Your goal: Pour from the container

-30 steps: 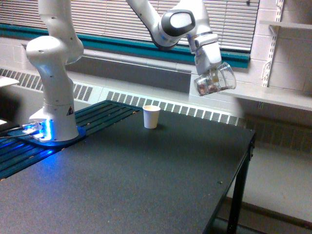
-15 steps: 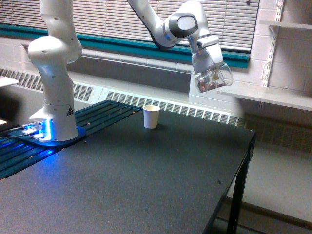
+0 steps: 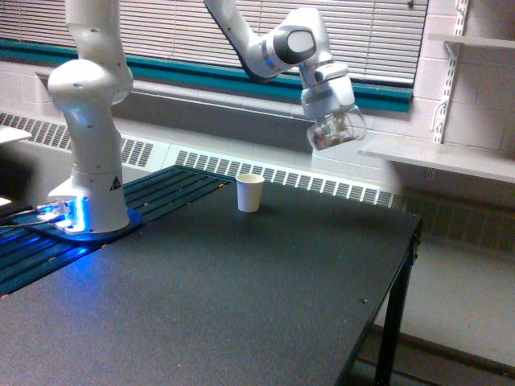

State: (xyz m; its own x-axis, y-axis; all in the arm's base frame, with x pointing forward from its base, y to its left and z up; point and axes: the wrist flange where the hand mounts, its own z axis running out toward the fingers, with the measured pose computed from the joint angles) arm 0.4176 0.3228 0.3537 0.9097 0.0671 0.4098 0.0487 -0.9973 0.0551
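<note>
Counter (image 3: 241, 297): one, flat, matte black, finely speckled.
Paper cup (image 3: 249, 193): one, white, opaque, tapered, upright toward the counter's far edge.
Container (image 3: 338, 131): one, clear plastic, tilted in the air, reddish and pale bits inside (too blurred to count), above and to the exterior view's right of the paper cup.
Claw (image 3: 328, 121): closed around the container.
Arm (image 3: 88, 121): one, glossy white, rounded joints.

white paper cup (image 3: 250, 192): set upright, far part of black table (image 3: 241, 297) | wall shelf (image 3: 438, 157): mounted far right
</note>
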